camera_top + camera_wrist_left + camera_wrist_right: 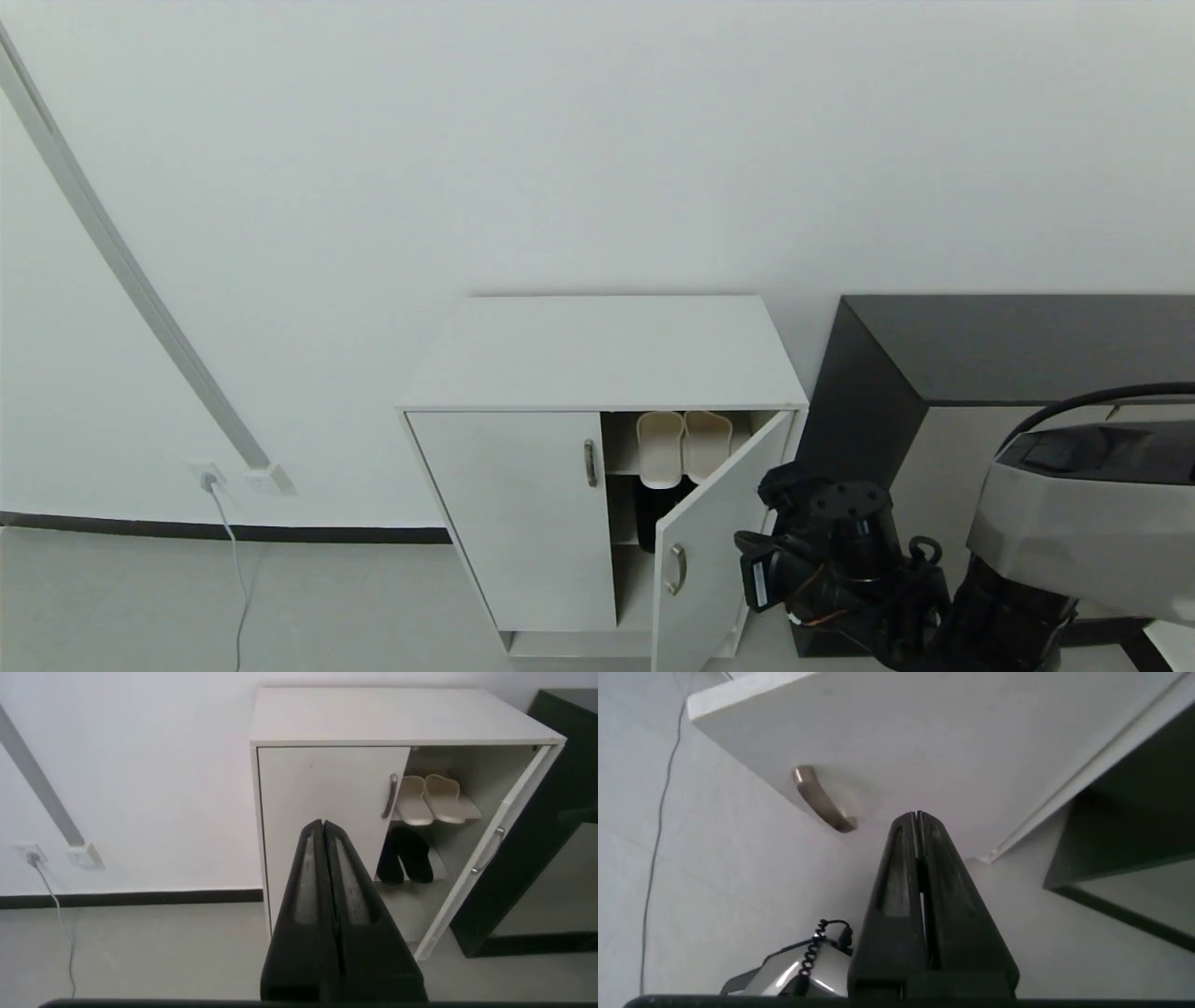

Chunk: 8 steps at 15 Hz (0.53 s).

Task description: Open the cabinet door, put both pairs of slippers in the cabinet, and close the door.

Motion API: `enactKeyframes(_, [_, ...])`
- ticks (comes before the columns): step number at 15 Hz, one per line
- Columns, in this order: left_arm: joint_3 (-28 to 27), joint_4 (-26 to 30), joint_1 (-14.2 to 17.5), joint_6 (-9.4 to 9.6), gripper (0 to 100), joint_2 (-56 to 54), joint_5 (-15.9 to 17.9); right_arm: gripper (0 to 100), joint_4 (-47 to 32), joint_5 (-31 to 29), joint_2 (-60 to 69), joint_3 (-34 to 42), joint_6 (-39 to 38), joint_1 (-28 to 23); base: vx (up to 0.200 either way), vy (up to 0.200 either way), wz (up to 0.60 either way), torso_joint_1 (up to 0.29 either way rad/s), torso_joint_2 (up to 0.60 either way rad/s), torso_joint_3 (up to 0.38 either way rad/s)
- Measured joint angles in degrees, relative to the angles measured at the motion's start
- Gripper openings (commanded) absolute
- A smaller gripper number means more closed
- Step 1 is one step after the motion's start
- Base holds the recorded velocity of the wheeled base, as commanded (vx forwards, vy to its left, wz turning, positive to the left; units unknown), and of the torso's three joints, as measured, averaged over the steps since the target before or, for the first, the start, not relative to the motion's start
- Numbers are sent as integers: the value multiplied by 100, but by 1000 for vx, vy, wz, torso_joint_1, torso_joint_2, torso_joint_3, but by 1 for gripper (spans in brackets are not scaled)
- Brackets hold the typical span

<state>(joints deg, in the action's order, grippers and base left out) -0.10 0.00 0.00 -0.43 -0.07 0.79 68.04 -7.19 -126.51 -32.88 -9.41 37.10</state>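
The white cabinet stands against the wall with its left door closed and its right door swung partly open. A cream pair of slippers lies on the upper shelf and a black pair on the shelf below; the left wrist view shows the cream pair and the black pair too. My right gripper is shut and empty, close to the open door's outer face, between its handle and the hinge edge. My left gripper is shut and empty, held back in front of the cabinet.
A dark desk stands right beside the cabinet, close to the open door's hinge side. A wall socket with a hanging cable and a slanted conduit are at the left. Grey floor lies open in front.
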Motion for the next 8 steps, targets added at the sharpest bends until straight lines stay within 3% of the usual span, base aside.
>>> enactKeyframes(8, [0,0,0,7,0,0,10,0,-122,-2,-579,-1034,2,-99,0,0,0,0,0,0])
